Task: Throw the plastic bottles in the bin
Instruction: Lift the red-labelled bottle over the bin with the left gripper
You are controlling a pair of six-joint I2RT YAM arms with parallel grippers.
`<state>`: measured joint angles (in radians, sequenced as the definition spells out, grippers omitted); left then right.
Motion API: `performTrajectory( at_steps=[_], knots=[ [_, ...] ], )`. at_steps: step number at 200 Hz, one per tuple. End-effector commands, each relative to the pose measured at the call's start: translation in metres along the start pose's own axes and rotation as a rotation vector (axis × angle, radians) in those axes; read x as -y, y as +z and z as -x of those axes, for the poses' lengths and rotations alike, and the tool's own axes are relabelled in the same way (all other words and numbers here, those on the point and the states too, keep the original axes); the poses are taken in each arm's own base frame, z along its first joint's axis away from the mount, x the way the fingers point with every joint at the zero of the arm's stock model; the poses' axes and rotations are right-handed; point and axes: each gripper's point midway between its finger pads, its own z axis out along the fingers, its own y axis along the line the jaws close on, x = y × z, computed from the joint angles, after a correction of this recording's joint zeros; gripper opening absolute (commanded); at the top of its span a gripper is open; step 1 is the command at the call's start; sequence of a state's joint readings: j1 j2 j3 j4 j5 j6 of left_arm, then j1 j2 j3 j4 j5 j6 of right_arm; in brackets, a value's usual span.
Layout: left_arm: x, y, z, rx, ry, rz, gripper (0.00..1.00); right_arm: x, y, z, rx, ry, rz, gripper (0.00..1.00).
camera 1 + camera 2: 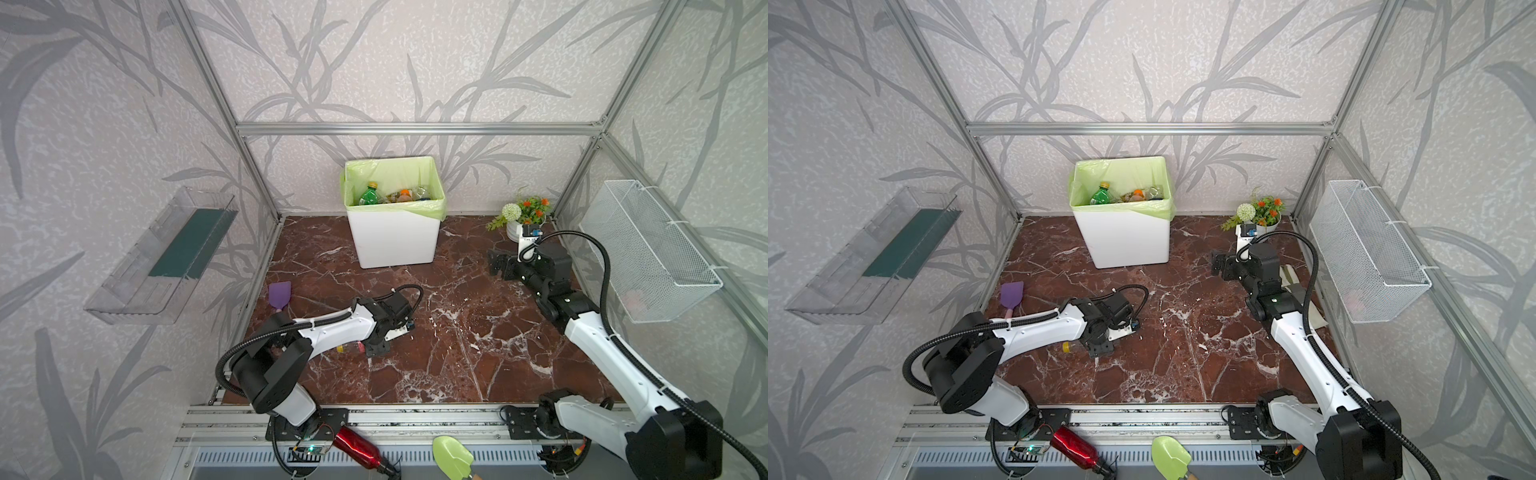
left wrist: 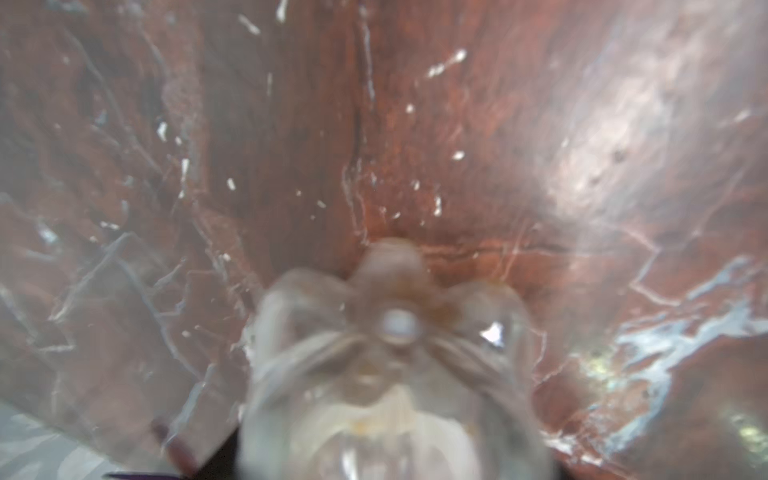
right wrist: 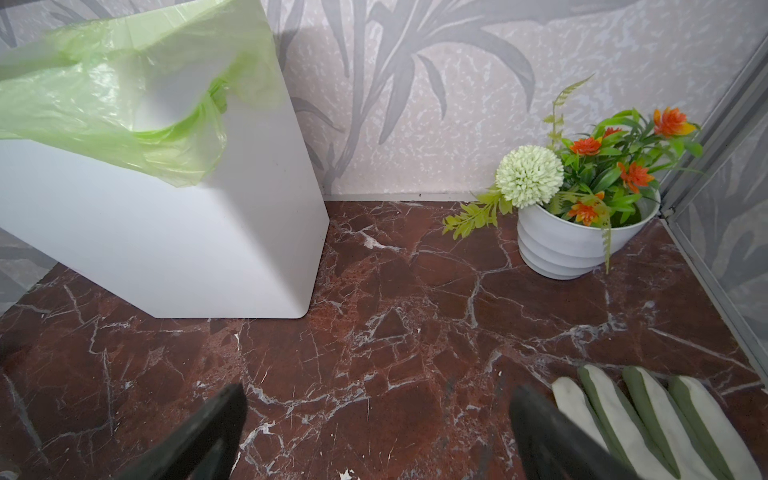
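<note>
So the bin (image 1: 392, 243) sits at the back of the red marble tabletop (image 1: 457, 340), against the far wall, with a green bag (image 1: 432, 208) folded over its rim. There's a pile of bottles (image 1: 388, 195) down inside it: a green one with an orange cap, plus some clear and orange ones next to it. One clear bottle (image 1: 352, 347) with a yellow cap is lying on its side on the tabletop, well in front of the bin and slightly left of it in both top views. The left gripper (image 1: 374, 351) is right down at that bottle's bottom end, and the left wrist view is mostly that same clear bottle (image 2: 395, 365) seen base-on, blurry and super close. Its fingers don't show there and the arm covers them from above, so whether they're squeezed on the bottle, can't tell. The right gripper (image 3: 378, 392) hangs off to the right of the bin, fingers (image 3: 216, 419) wide apart with only bare marble between them. Further right of the bin, in the back corner, there's a white flower pot (image 3: 582, 245), and a green-and-white striped cloth (image 3: 648, 419) lies just beside the right gripper. A purple spatula (image 1: 279, 293) lies front-left of the bin, near the side wall.
</note>
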<state>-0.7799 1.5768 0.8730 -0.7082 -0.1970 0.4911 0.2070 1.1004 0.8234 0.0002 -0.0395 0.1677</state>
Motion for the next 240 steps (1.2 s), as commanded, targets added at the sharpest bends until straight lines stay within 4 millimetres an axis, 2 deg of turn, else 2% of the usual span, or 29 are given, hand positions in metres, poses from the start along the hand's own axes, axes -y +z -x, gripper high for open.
performTrajectory(
  at_steps=[1, 12, 37, 49, 65, 77, 94, 120, 140, 151, 163, 181, 198, 210, 221, 228, 235, 240],
  knots=[
    [0.004, 0.002, -0.001, -0.029, 0.003, -0.046, 0.50, 0.000, -0.001, 0.005, 0.028, 0.017, 0.019, 0.99],
    [0.002, 0.000, 0.001, -0.026, -0.007, -0.046, 0.44, 0.002, -0.002, 0.006, 0.030, 0.022, 0.018, 0.99],
    [-0.010, -0.016, 0.014, 0.051, -0.058, -0.007, 0.42, 0.003, -0.003, 0.005, 0.028, 0.028, 0.021, 0.99],
    [-0.021, -0.034, 0.024, 0.131, -0.097, 0.033, 0.41, 0.005, -0.004, 0.004, 0.027, 0.026, 0.015, 0.99],
    [-0.041, -0.070, 0.037, 0.278, -0.150, 0.114, 0.40, 0.007, -0.004, 0.002, 0.023, 0.025, 0.005, 0.99],
    [-0.063, -0.106, 0.042, 0.403, -0.201, 0.216, 0.40, 0.009, -0.003, 0.000, 0.018, 0.027, 0.003, 0.99],
    [-0.098, -0.171, 0.041, 0.593, -0.296, 0.373, 0.41, 0.009, -0.001, -0.006, 0.004, 0.031, 0.013, 0.99],
    [-0.143, -0.292, 0.023, 0.920, -0.443, 0.628, 0.43, 0.012, 0.002, -0.015, -0.003, 0.036, 0.020, 0.99],
    [-0.160, -0.384, -0.002, 1.167, -0.524, 0.798, 0.45, 0.015, 0.000, -0.017, 0.014, 0.036, 0.011, 0.99],
    [-0.164, -0.426, -0.014, 1.297, -0.543, 0.871, 0.45, 0.018, -0.003, -0.016, 0.026, 0.039, 0.001, 0.99],
    [-0.165, -0.462, -0.021, 1.416, -0.547, 0.937, 0.45, 0.020, -0.007, -0.013, 0.044, 0.044, -0.010, 0.99],
    [-0.173, -0.499, -0.022, 1.546, -0.559, 1.006, 0.45, 0.022, -0.014, -0.005, 0.075, 0.047, -0.023, 0.99],
    [-0.200, -0.512, -0.010, 1.607, -0.611, 1.010, 0.43, 0.022, -0.020, 0.001, 0.098, 0.044, -0.023, 0.99],
    [-0.234, -0.500, 0.008, 1.589, -0.670, 0.933, 0.43, 0.020, -0.023, 0.005, 0.105, 0.041, -0.014, 0.99],
    [-0.272, -0.473, 0.031, 1.536, -0.747, 0.816, 0.43, 0.017, -0.024, 0.007, 0.102, 0.041, -0.002, 0.99],
    [-0.293, -0.443, 0.050, 1.463, -0.791, 0.712, 0.43, 0.016, -0.024, 0.008, 0.101, 0.041, 0.004, 0.99],
    [-0.305, -0.415, 0.070, 1.392, -0.819, 0.602, 0.44, 0.015, -0.025, 0.008, 0.099, 0.043, 0.007, 0.99],
    [-0.312, -0.391, 0.086, 1.336, -0.826, 0.542, 0.48, 0.015, -0.025, 0.008, 0.100, 0.044, 0.010, 0.99]
  ],
)
